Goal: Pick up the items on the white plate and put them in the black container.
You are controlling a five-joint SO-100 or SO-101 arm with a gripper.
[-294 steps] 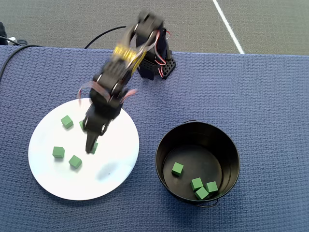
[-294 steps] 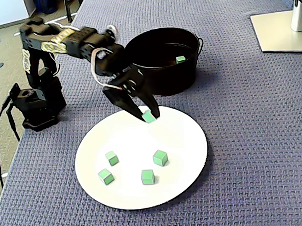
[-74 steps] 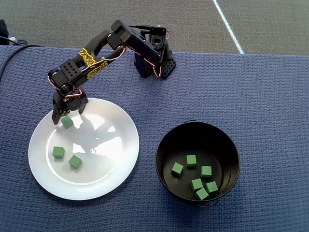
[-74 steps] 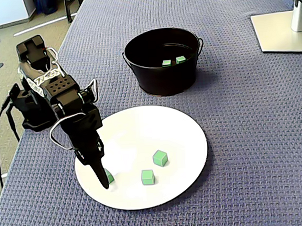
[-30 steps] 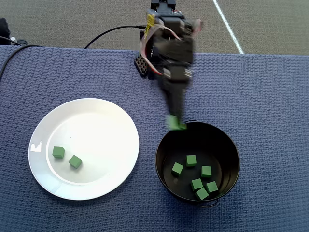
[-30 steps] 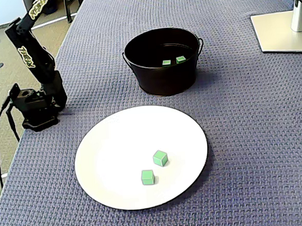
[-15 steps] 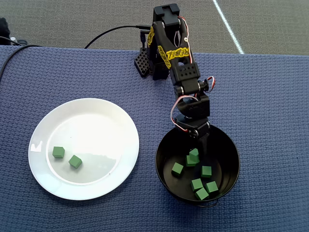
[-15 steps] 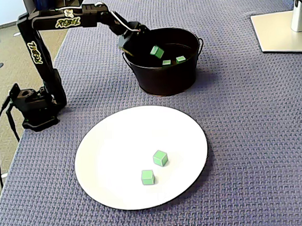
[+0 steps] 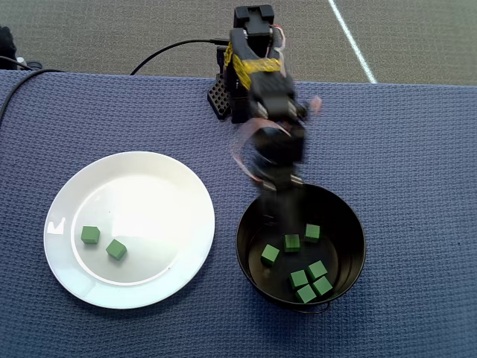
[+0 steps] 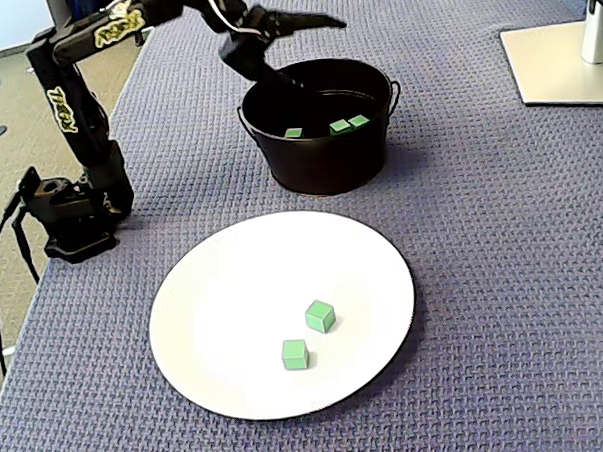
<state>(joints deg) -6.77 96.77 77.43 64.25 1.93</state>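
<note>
We have let go of the cube: half a second ago it sat between the gripper's fingers inside the black pot, and now the jaws stand spread and empty above the pot's near rim. Seven green cubes lie in the pot, up from six, and the pot has shifted slightly.

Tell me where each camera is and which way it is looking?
Overhead view: hangs above the table, looking straight down; the arm's base is at the top, reaching toward the black pot.
Fixed view: stands beside the table past the white plate, looking slantwise across it; the arm stands at the left.
Both views show the open gripper, the plate's two green cubes and the pot.
</note>
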